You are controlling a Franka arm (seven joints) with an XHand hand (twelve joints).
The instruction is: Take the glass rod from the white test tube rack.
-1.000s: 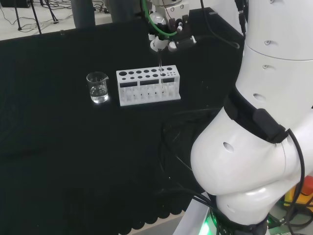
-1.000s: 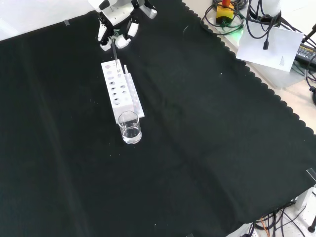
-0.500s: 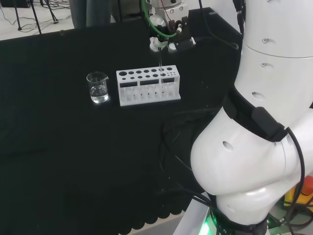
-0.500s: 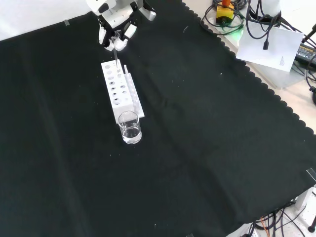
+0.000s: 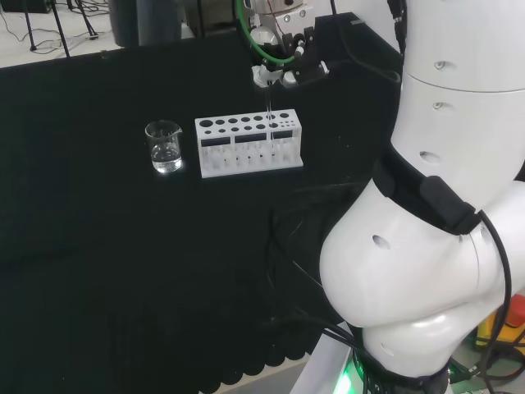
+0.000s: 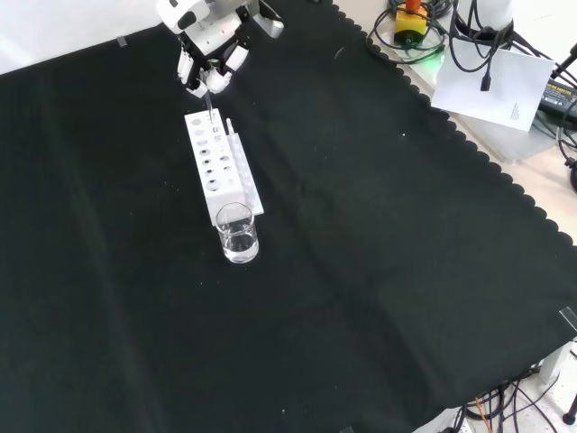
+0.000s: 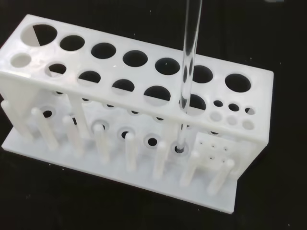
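The step in hand is judged to be the grasp of a thin, clear glass rod (image 7: 190, 57) in a white plastic test tube rack (image 5: 248, 144) that stands on the black cloth (image 6: 361, 271) of the bench. In the wrist view the rod is seen upright, passed down through a hole in the front row of the rack's top plate, with its lower end at a hole in the plate below, so it is not yet clear of the rack. In the head view the black and white robot hand (image 5: 279, 72) is held just above the rack's right end, and the rod is seen as a fine line running down from it into the rack. The fingers are curled narrowly together around the top of the rod, which appears to be pinched between them. In the front view the hand (image 6: 209, 72) is seen just beyond the rack's far end. A small clear glass beaker (image 5: 164, 147) with a little liquid stands just beside the rack's other end, untouched. A straight upward pull is called for next, so that the rod is kept off the hole's edge.
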